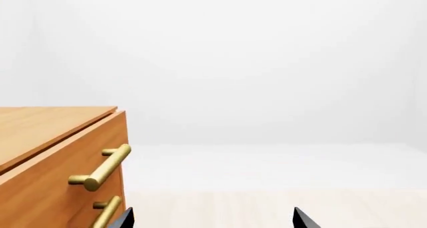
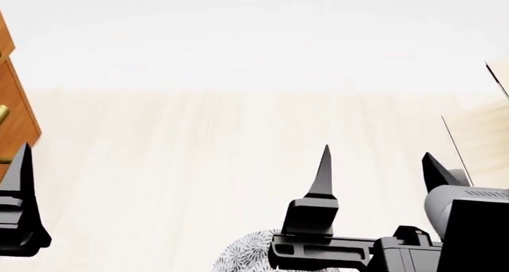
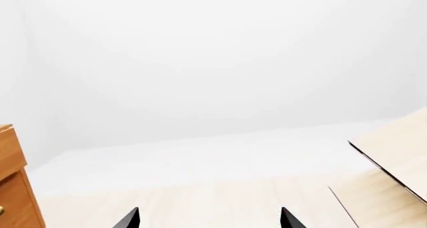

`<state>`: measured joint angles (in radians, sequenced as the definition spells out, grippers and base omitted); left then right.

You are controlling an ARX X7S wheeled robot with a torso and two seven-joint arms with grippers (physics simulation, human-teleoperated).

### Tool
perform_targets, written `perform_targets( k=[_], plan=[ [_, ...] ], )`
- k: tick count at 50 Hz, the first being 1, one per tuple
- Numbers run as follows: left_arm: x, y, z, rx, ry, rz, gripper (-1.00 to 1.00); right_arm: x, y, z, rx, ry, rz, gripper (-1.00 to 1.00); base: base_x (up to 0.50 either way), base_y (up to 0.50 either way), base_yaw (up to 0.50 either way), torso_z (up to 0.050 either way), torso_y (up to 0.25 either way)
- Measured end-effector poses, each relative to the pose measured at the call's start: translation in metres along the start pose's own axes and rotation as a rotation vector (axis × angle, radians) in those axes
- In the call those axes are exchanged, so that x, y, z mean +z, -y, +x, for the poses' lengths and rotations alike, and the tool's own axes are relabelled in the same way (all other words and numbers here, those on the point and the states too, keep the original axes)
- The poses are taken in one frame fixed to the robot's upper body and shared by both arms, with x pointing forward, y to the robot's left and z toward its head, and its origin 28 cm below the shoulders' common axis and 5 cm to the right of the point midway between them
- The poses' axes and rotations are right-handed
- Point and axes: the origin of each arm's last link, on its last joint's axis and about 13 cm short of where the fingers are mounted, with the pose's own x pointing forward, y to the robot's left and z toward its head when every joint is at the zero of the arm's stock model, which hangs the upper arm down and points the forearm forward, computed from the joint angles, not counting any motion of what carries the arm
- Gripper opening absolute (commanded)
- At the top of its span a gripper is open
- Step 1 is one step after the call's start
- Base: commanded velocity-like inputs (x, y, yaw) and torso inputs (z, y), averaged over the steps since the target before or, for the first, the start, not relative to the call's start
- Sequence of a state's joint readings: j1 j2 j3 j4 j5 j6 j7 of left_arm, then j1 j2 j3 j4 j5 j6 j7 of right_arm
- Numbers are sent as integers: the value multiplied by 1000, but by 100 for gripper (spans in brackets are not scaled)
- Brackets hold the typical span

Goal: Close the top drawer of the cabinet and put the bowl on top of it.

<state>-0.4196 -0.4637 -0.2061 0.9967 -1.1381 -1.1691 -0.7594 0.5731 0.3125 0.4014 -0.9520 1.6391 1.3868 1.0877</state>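
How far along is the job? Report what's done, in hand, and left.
Done: nothing certain. Whether the top drawer is shut flush cannot be told. In hand: nothing. The left gripper and right gripper have their jaws open and empty. Left: the bowl sits at the head view's bottom edge, not on the cabinet.

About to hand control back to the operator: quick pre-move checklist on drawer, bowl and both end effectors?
1. Top drawer shut: cannot tell; in the left wrist view its front shows at an angle, with no clear gap.
2. Cabinet top free for the bowl: the visible part is bare; the rest is out of frame.
3. Bowl located: ok, at the head view's lower edge, partly hidden behind the right end effector.
4. Right end effector open and empty: ok, fingers wide apart, nothing between them.
5. Left end effector open and empty: ok.
6. Left end effector touching the drawer handle: not ok, it is apart from it.
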Motion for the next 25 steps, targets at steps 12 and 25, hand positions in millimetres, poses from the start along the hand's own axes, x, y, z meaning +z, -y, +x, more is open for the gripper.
perform_targets(
  k=[12, 25],
  plan=[
    [-8, -4, 30, 14, -38, -16, 100, -3, 0, -1, 3, 1, -4, 100, 0, 0, 0, 0, 0],
    [-40, -15, 77, 74, -148, -10, 100, -7, 2, 1, 4, -5, -8, 100, 0, 0, 0, 0, 0]
  ],
)
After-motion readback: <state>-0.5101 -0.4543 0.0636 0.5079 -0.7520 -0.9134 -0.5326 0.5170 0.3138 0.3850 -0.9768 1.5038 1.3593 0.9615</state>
